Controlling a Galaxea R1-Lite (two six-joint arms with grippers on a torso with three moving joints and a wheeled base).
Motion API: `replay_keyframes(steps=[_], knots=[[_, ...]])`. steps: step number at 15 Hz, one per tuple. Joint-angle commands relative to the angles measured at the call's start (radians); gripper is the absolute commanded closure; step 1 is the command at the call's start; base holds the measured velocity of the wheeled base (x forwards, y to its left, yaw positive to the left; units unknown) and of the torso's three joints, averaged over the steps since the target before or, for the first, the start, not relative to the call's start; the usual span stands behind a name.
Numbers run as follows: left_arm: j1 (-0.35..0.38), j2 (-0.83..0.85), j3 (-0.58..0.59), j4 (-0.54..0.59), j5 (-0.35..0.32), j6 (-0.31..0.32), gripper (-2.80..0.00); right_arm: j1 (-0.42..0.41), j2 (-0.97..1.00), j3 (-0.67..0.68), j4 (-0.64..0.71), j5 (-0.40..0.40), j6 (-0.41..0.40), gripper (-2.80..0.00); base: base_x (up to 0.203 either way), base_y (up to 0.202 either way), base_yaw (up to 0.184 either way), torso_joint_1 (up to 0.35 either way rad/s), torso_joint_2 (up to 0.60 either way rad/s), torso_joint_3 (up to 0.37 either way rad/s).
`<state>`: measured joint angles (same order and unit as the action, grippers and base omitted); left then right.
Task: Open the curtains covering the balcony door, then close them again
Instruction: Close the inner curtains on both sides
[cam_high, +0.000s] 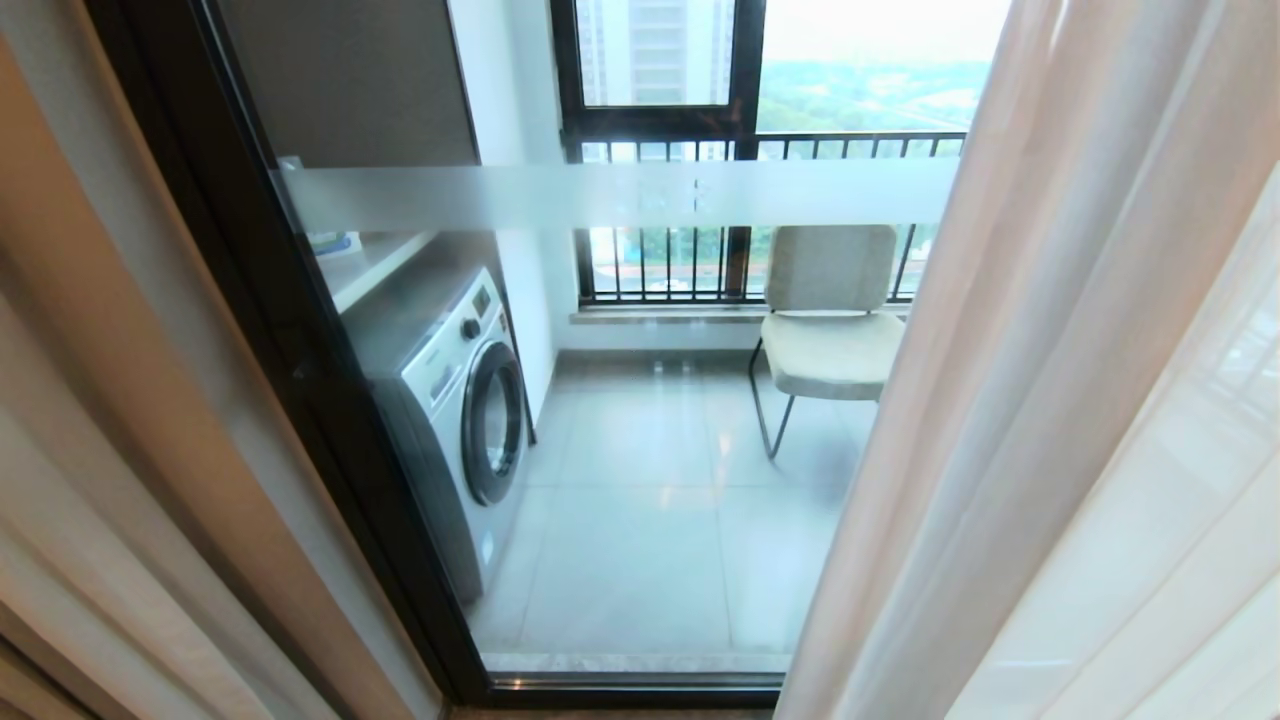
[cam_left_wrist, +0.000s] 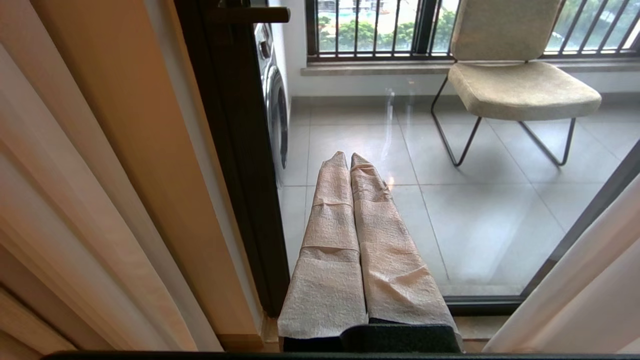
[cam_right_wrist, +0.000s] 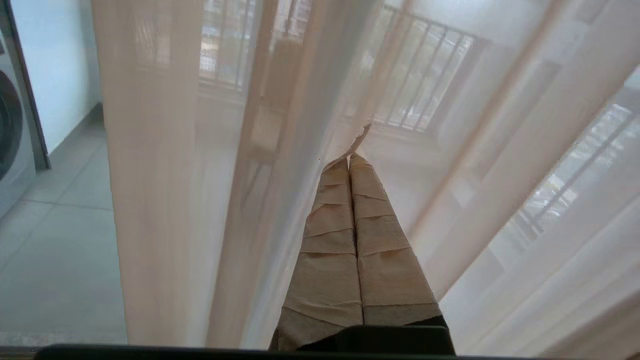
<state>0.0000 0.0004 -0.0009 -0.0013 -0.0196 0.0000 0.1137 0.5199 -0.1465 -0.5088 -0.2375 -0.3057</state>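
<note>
The balcony door (cam_high: 640, 520) is clear glass in a black frame (cam_high: 300, 400) with a frosted band (cam_high: 620, 195), and its middle is uncovered. A heavy beige curtain (cam_high: 100, 420) hangs bunched at the left, also seen in the left wrist view (cam_left_wrist: 100, 175). Sheer white curtains (cam_high: 1050, 420) hang at the right. Neither arm shows in the head view. My right gripper (cam_right_wrist: 349, 158), with cloth-wrapped fingers, is shut on nothing, before the sheer curtain (cam_right_wrist: 160, 175); a loose end of the wrapping pokes out past the tips. My left gripper (cam_left_wrist: 348, 155) is shut on nothing, low before the glass beside the door frame (cam_left_wrist: 235, 175).
Behind the glass on the balcony stand a washing machine (cam_high: 470, 400) at the left and a beige chair (cam_high: 830, 330) on the tiled floor (cam_high: 640, 560). A black-framed window with railing bars (cam_high: 690, 265) lies beyond them.
</note>
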Motion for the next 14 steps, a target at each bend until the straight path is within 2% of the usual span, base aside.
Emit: replay_keyframes(steps=[1,3,6,8,10,14], knots=[[0.000,0.000,0.001,0.000,0.000,0.000,0.00,-0.063,-0.154,0.071,0.047,0.015,0.015,0.00,0.000,0.000,0.000,0.000,0.00,0.000],[0.000,0.000,0.001,0.000,0.000,0.000,0.00,-0.096,-0.255,0.121,0.142,0.042,0.042,0.00,0.000,0.000,0.000,0.000,0.00,0.000],[0.000,0.000,-0.001,0.000,0.000,0.000,0.00,-0.103,-0.368,0.145,0.327,0.053,0.131,0.00,0.000,0.000,0.000,0.000,0.00,0.000],[0.000,0.000,0.001,0.000,0.000,0.000,0.00,-0.106,-0.435,0.143,0.375,0.078,0.178,0.00,0.000,0.000,0.000,0.000,0.00,0.000],[0.000,0.000,0.000,0.000,0.000,0.000,0.00,-0.107,-0.510,0.142,0.407,0.127,0.188,0.00,0.000,0.000,0.000,0.000,0.00,0.000],[0.000,0.000,0.001,0.000,0.000,0.000,0.00,-0.108,-0.519,0.146,0.444,0.198,0.239,0.00,0.000,0.000,0.000,0.000,0.00,0.000]])
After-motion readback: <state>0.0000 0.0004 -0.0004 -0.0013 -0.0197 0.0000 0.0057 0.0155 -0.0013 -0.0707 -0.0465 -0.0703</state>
